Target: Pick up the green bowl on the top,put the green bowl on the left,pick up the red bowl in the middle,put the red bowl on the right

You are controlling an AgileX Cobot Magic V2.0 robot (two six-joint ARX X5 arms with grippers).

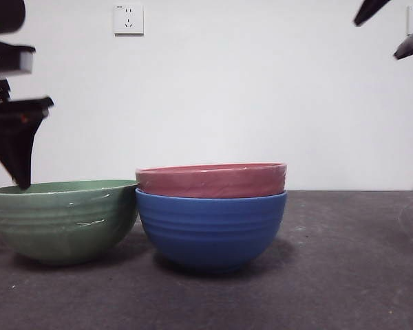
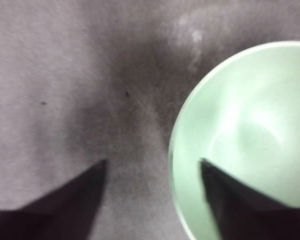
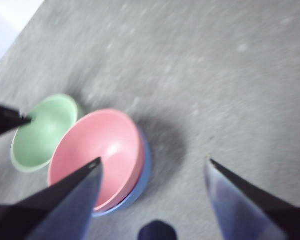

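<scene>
- The green bowl (image 1: 63, 220) sits upright on the dark tabletop (image 1: 344, 261), at the left of the front view.
- Its rim is just beside the blue bowl (image 1: 211, 230); whether the two touch cannot be told.
- The red bowl (image 1: 211, 180) is nested inside the blue bowl, with only its upper band and rim showing above the blue rim.
- The stacked pair stands at the middle of the front view, and both bowls look level.
- The left claw (image 2: 152, 162) is spread wide and grips nothing. One finger is over the inside of the green bowl (image 2: 245, 130) and the other is over bare tabletop (image 2: 65, 75), so the rim lies between them.
- In the front view the left claw (image 1: 17, 155) hangs above the far left edge of the green bowl, with a dark tip pointing down near the rim. Contact between the tip and the rim cannot be told.
- The right claw (image 3: 152, 162) is also spread wide and empty, held high over the tabletop (image 3: 230, 75).
- From up there the pink inside of the red bowl (image 3: 102, 150) shows, with a sliver of the blue bowl (image 3: 140, 182) under it and the green bowl (image 3: 42, 130) beside it.
- In the front view the right claw (image 1: 392, 31) shows only as dark tips at the top right corner.
- A white wall socket (image 1: 128, 19) is on the wall behind.
</scene>
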